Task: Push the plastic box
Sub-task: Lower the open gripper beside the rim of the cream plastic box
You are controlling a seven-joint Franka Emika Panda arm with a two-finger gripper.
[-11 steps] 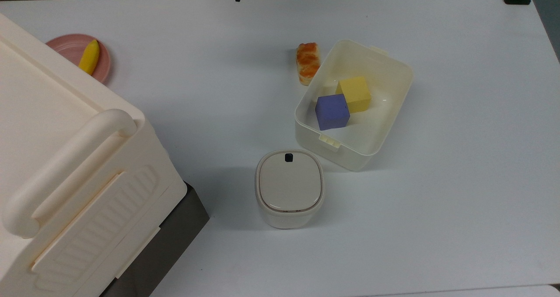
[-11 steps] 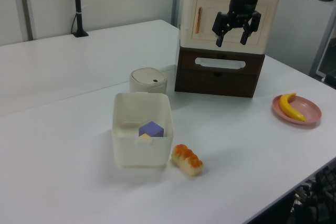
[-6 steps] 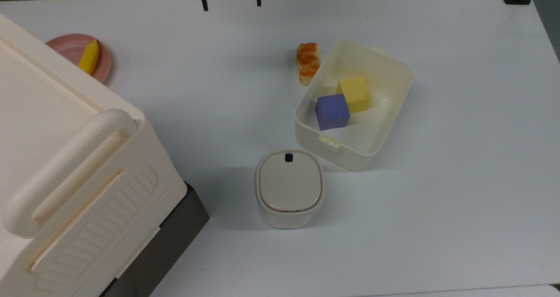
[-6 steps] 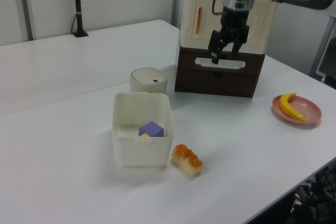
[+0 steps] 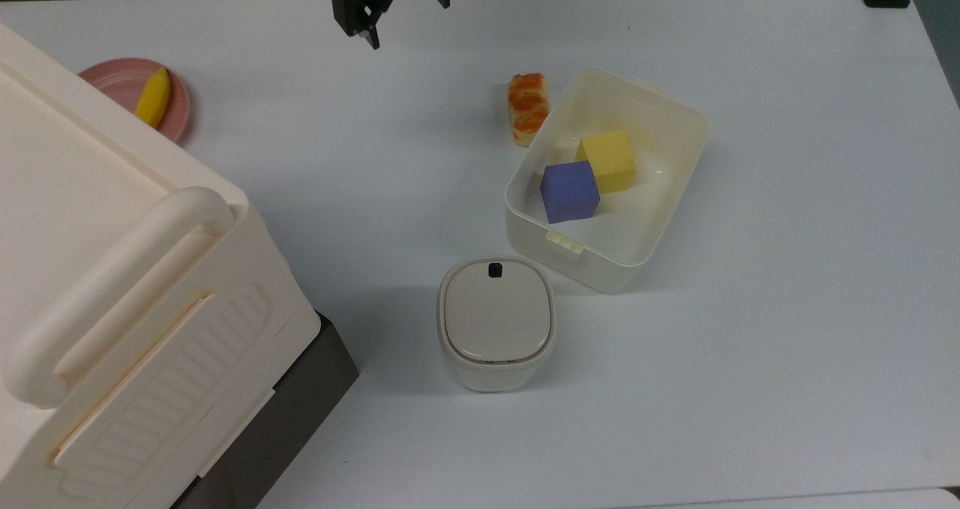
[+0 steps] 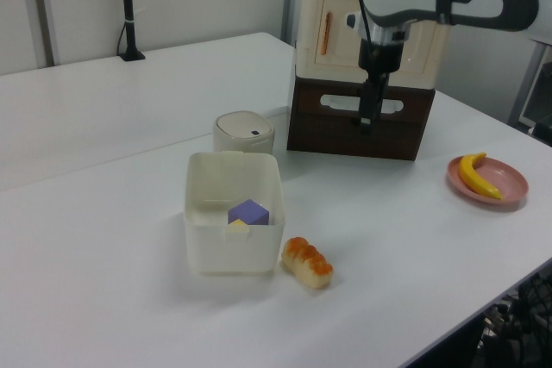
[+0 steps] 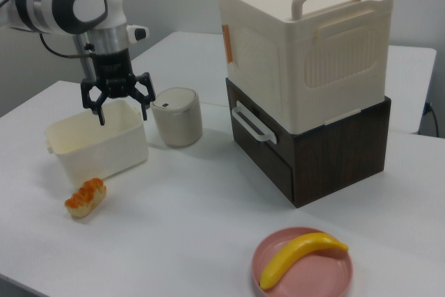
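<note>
The box (image 5: 609, 180) sits on the table (image 5: 787, 269) a little right of the centre in the top view, turned at an angle, with its open side up. Inside it lie a purple cube (image 5: 570, 191) and a yellow cube (image 5: 607, 161), touching each other. A bread roll (image 5: 528, 108) lies just beside the box wall at about 10 o'clock from it in the top view, and the small bin (image 5: 496, 321) stands near its corner at about 7 o'clock.

The gripper (image 7: 117, 104) hangs in the air with its fingers spread apart and holds nothing. In the top view it is at about 11 o'clock from the box, well apart from it, near the far table edge.

I think the push is not begun yet; the arm must first come down beside a wall of the box. Some risks I see:
- If the fingers go down over the rim, they may catch the wall and tip the box.
- A push toward 7 o'clock would drive the box into the bin.
- An approach from 10 o'clock may hit the roll first.
- A push off the centre may turn the box instead of sliding it.
</note>
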